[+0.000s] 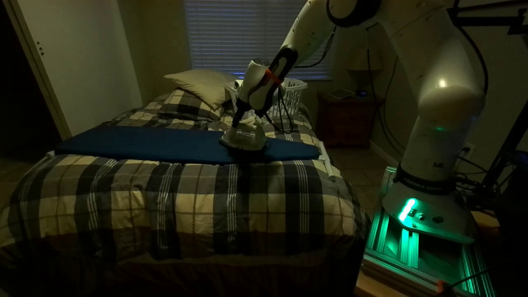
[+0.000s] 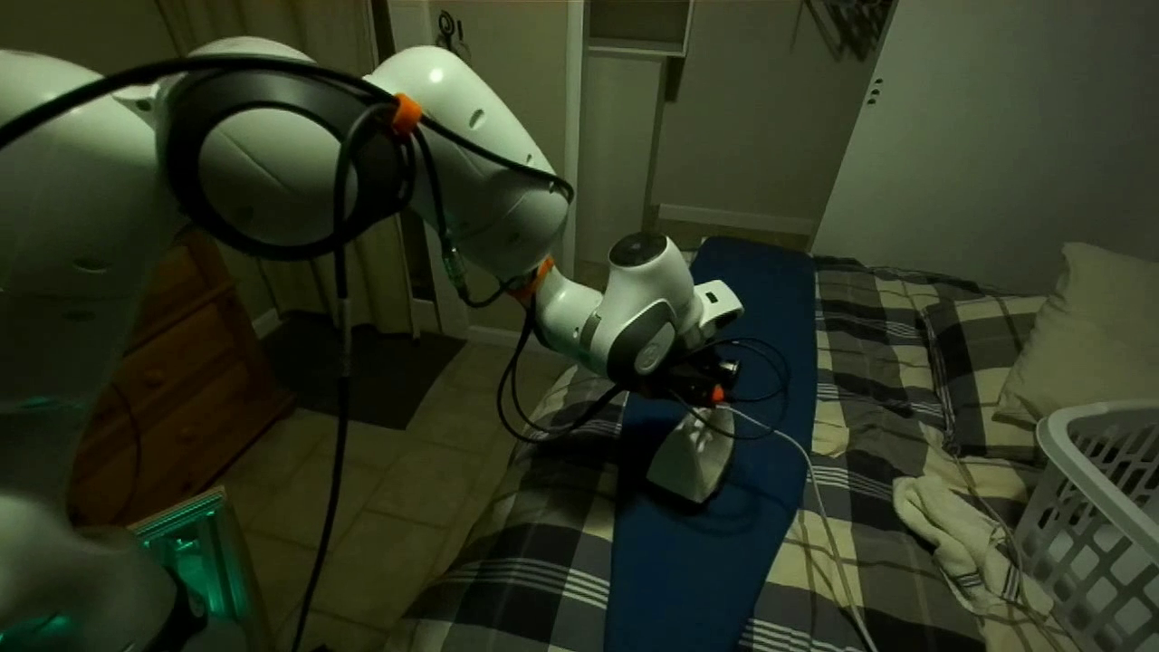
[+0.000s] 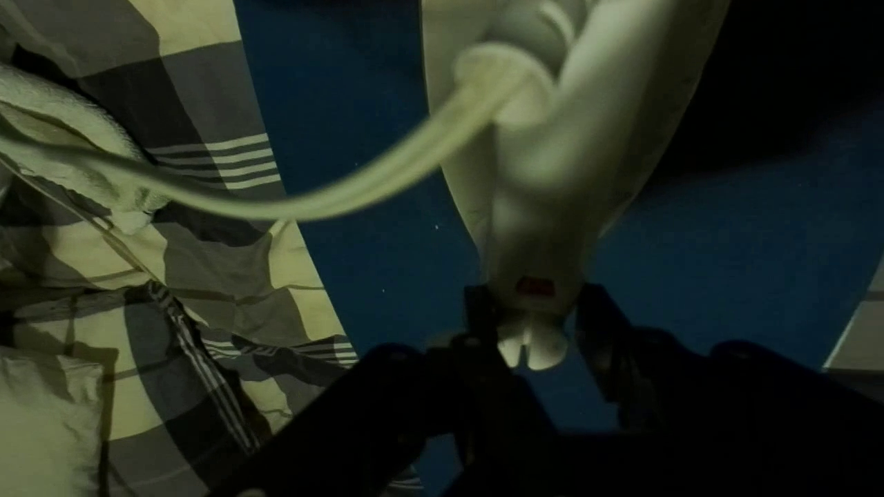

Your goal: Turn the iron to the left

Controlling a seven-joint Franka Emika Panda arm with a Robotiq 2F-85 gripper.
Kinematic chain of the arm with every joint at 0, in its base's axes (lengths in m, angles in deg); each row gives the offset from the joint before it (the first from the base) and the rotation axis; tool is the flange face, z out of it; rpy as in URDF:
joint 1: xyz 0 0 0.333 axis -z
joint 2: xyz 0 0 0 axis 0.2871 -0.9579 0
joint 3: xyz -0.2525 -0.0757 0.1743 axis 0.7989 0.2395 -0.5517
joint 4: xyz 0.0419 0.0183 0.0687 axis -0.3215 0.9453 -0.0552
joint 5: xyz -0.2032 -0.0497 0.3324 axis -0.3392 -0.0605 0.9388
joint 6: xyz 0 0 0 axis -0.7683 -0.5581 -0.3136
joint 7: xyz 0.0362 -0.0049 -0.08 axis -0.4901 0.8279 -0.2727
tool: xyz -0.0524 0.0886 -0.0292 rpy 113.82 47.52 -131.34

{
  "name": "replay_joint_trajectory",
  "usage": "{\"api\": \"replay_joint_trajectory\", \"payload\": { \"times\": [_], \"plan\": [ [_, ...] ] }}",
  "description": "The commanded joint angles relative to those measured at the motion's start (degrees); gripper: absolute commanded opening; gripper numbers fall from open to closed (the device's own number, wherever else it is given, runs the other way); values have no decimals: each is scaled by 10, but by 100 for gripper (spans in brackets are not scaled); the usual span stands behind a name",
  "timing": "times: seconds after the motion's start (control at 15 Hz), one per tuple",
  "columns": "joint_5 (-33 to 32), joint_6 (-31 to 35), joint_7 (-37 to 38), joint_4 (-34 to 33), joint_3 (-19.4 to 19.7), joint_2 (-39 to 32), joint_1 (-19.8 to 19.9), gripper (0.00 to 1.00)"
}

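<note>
- A pale iron (image 1: 247, 138) is on or just above, I can't tell which, the blue ironing board (image 1: 144, 144) lying across a plaid-covered bed (image 1: 194, 206).
- The pincer (image 3: 535, 304) is drawn in on the iron's narrow end, holding it.
- A white cord (image 3: 345, 203) trails onto the bed.

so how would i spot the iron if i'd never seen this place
Find the plaid bed, then the long blue ironing board across it. Over that board, the pincer straddles the iron: pale, tapering, corded, and far smaller than the slatted laundry basket.
</note>
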Motion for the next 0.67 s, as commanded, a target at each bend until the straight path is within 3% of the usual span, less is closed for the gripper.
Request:
{"api": "replay_joint_trajectory", "payload": {
  "times": [0.0,0.53,0.6],
  "plan": [
    [-10,0,-65,35,-38,36,41,11],
    [-11,-42,-101,35,-29,52,41,11],
    [-3,-58,-105,36,-38,55,47,61]
  ]
}}
